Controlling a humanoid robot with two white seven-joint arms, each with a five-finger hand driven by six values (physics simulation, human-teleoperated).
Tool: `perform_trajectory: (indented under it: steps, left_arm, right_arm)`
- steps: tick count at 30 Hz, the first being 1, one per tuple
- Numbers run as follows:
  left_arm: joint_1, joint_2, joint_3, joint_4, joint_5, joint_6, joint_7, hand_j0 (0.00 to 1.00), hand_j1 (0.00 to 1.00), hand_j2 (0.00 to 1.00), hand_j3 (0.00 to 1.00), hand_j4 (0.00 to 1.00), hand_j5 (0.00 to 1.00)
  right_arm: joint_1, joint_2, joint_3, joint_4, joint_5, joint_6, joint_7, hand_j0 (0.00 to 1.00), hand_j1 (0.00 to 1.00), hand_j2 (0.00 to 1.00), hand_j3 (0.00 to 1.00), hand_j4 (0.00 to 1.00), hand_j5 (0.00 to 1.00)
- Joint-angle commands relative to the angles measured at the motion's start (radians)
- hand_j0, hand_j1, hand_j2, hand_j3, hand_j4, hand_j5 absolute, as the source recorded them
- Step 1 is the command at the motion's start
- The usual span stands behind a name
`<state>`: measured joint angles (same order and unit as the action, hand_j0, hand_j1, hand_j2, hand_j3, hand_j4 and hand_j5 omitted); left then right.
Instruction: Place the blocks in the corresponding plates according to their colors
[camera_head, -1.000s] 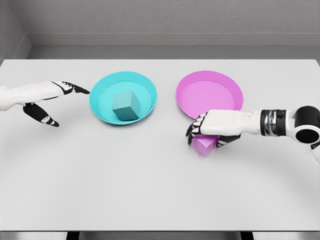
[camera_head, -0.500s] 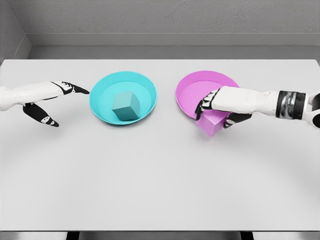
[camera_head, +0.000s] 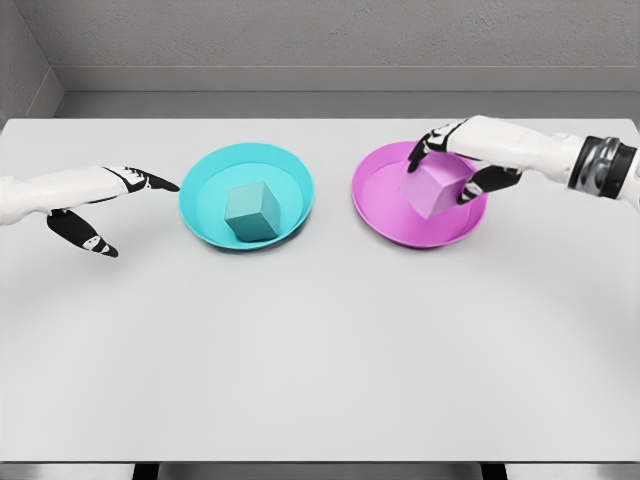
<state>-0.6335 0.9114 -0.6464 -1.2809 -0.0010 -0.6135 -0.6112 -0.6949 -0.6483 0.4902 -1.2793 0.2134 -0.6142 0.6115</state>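
- Here, in the head view, the right hand (camera_head: 462, 160) reaches in from the right edge and grasps the pink block (camera_head: 436, 190), fingers curled over its top and thumb against its right side.
- The pink block sits tilted over the pink plate (camera_head: 385, 205), in the plate's right half; whether its underside touches the plate's floor or hangs just above it is hard to tell from this angle.
- The teal block (camera_head: 251, 211) rests inside the teal plate (camera_head: 205, 190), roughly at its centre, with nothing touching it.
- The two plates stand side by side on the white table (camera_head: 320, 340), near each other but apart, teal on the left and pink on the right.
- The left hand (camera_head: 95, 205) lies at the left edge, just beside the teal plate without touching it; its fingers are spread and relaxed, holding nothing, with the forefinger pointing toward the plate's rim.
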Motion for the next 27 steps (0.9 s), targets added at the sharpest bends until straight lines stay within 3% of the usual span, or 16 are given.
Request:
perform_trajectory:
  steps: [1, 4, 5, 14, 18, 27]
  left_arm:
    - [0.0, 0.0, 0.001, 0.0, 0.007, 0.003, 0.0, 1.0, 1.0, 1.0, 1.0, 1.0, 1.0]
    - [0.0, 0.001, 0.001, 0.0, 0.007, 0.003, 0.0, 1.0, 1.0, 1.0, 1.0, 1.0, 1.0]
    - [0.0, 0.001, 0.001, 0.0, 0.007, 0.003, 0.0, 1.0, 1.0, 1.0, 1.0, 1.0, 1.0]
    - [0.0, 0.001, 0.001, 0.0, 0.007, 0.003, 0.0, 1.0, 1.0, 1.0, 1.0, 1.0, 1.0]
    - [0.0, 0.001, 0.001, 0.0, 0.007, 0.003, 0.0, 1.0, 1.0, 1.0, 1.0, 1.0, 1.0]
    - [0.011, 0.001, 0.001, 0.012, 0.007, 0.003, 0.0, 1.0, 1.0, 1.0, 1.0, 1.0, 1.0]
  right_arm:
    - [0.0, 0.015, -0.038, 0.058, -0.008, 0.003, -0.001, 0.67, 0.67, 0.67, 0.67, 0.67, 0.67]
    - [-0.002, 0.021, -0.045, 0.092, -0.005, 0.003, -0.001, 0.97, 0.97, 0.97, 0.97, 0.97, 0.97]
    - [0.0, 0.021, -0.045, 0.094, -0.005, 0.003, -0.001, 1.0, 1.0, 1.0, 1.0, 1.0, 1.0]
    - [0.002, 0.015, -0.09, 0.121, -0.002, 0.003, -0.001, 1.0, 1.0, 1.0, 1.0, 1.0, 1.0]
    - [0.002, 0.012, -0.199, 0.285, 0.006, 0.003, -0.001, 1.0, 1.0, 1.0, 1.0, 1.0, 1.0]
    - [0.002, -0.005, -0.197, 0.282, 0.004, 0.003, -0.001, 1.0, 1.0, 1.0, 1.0, 1.0, 1.0]
